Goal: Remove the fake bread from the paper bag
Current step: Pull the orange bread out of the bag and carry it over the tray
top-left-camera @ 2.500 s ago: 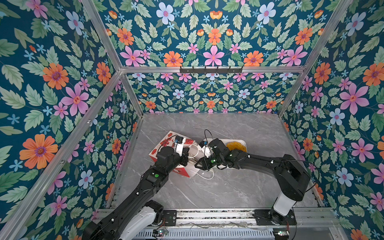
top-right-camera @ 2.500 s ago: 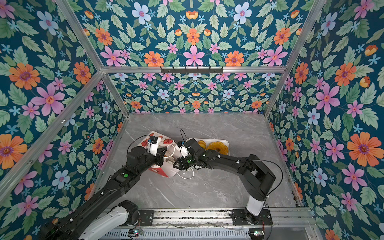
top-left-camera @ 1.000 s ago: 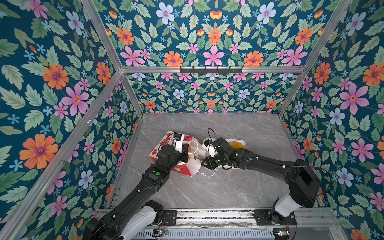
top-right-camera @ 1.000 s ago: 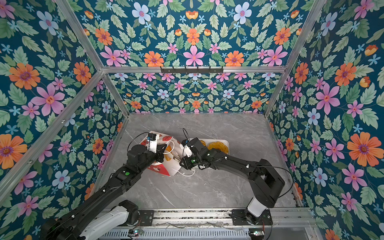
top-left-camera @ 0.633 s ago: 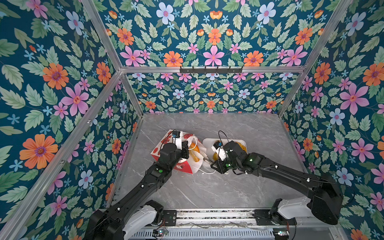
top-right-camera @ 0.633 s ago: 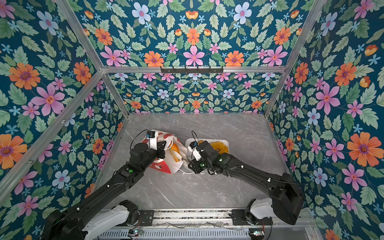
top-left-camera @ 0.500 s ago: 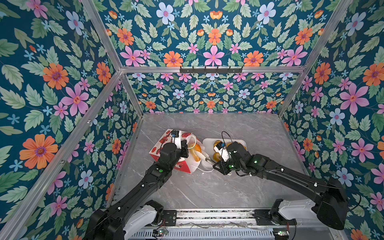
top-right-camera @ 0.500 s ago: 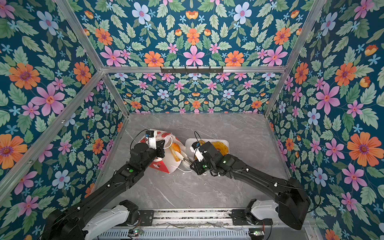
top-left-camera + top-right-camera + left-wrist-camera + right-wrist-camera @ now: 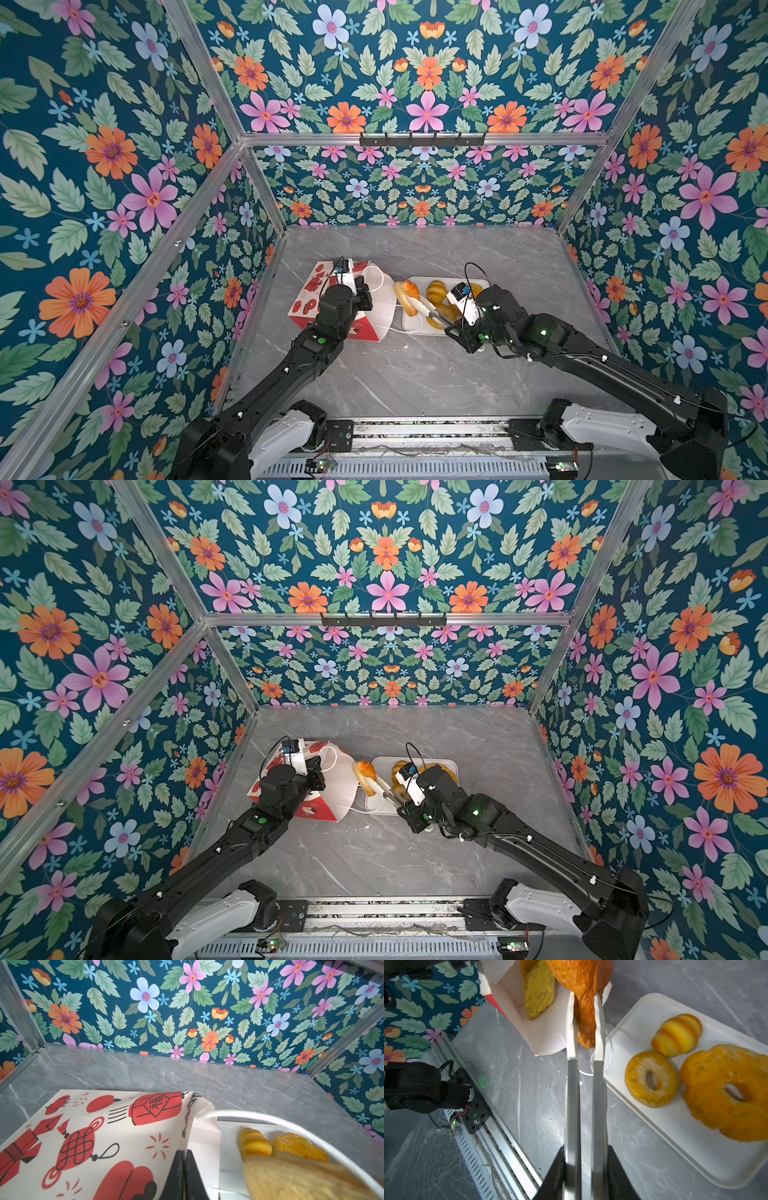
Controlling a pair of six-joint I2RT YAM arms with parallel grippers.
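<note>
Three golden toy breads (image 9: 652, 1079) out; right gripper (image 9: 584, 1159) squeezes metal tongs (image 9: 572, 1095) onto an orange-brown croissant (image 9: 585, 1012); left gripper (image 9: 184, 1167) pinches red-and-white paper bag (image 9: 104, 1126), maybe one inside.

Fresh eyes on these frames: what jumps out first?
The loud floral walls on every side hit first. Next is the orange croissant, pinched in tongs that the right claw grips, at the mouth of the tipped paper bag and beside the white tray holding three yellow pastries. The left claw pinches the bag's rim.
</note>
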